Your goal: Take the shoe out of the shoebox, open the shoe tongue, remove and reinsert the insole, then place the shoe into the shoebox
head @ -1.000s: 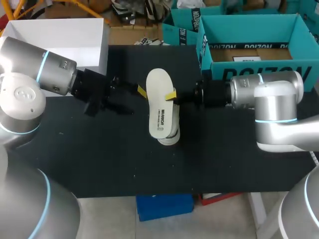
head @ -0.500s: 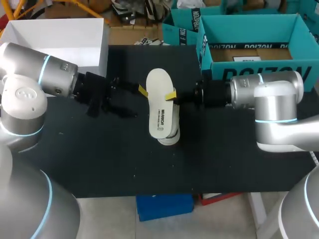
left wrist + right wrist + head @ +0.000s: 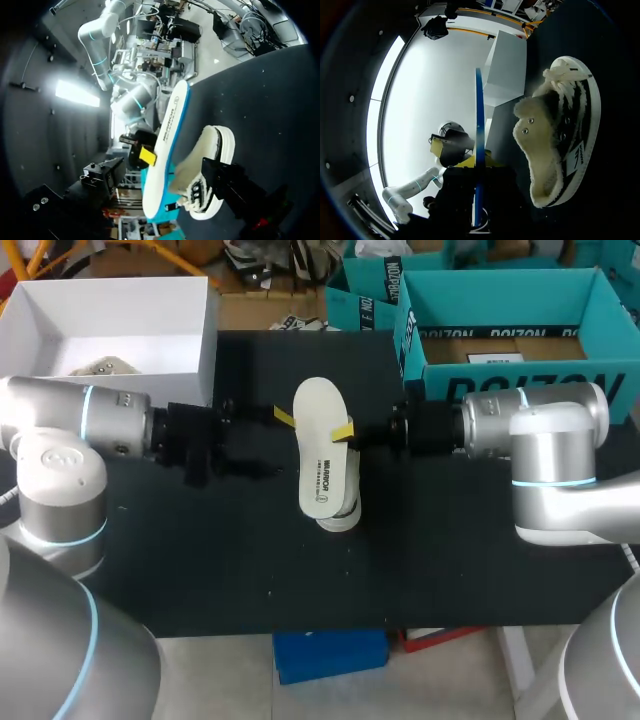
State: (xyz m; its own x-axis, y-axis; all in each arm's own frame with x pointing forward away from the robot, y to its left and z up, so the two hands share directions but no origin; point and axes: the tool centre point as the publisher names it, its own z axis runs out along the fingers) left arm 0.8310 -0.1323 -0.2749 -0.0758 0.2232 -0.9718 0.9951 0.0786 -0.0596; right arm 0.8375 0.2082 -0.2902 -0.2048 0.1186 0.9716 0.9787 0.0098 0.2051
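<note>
Clamping the white insole (image 3: 325, 445) at its right edge, the right end effector (image 3: 343, 433) holds it above the black desk (image 3: 250, 560), near the middle. Black print, not read here, runs along the insole's upper face; its underside is blue. The fleece-lined shoe (image 3: 342, 516) lies under the insole's near end. The left end effector (image 3: 272, 443) is released, its fingers spread just left of the insole. White lettering marks the teal shoebox (image 3: 440, 375) at the far right.

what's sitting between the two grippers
The insole, above the shoe, lies between the left gripper and right gripper; the head view shows it.
</note>
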